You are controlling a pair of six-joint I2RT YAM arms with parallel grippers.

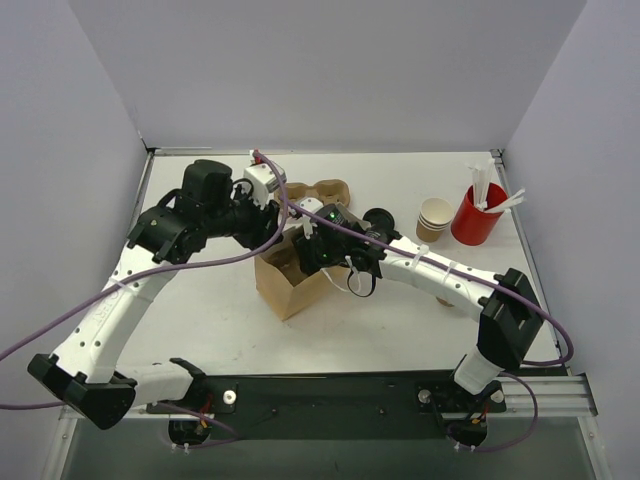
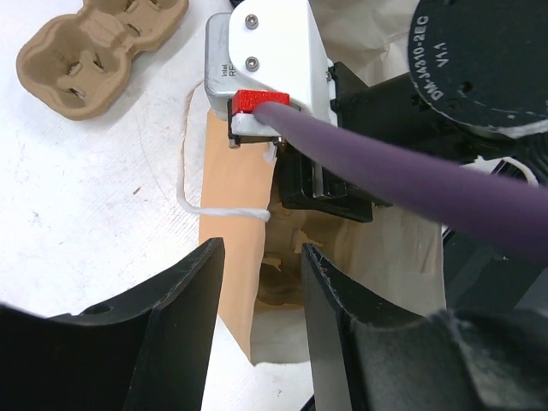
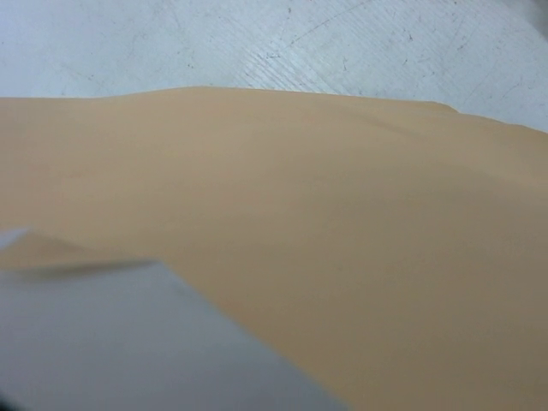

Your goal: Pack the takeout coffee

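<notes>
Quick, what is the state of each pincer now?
Left pincer: open, with the paper bag rim between its fingers.
Right pincer: cannot be told; its fingers are hidden at the bag.

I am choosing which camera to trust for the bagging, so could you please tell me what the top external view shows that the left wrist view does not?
Only the top external view shows the stack of pale cups and the red cup holding white sticks. Only the left wrist view shows the left gripper with its jaws standing apart. Both show the brown paper bag, the pulp cup carrier and the purple cable.
</notes>
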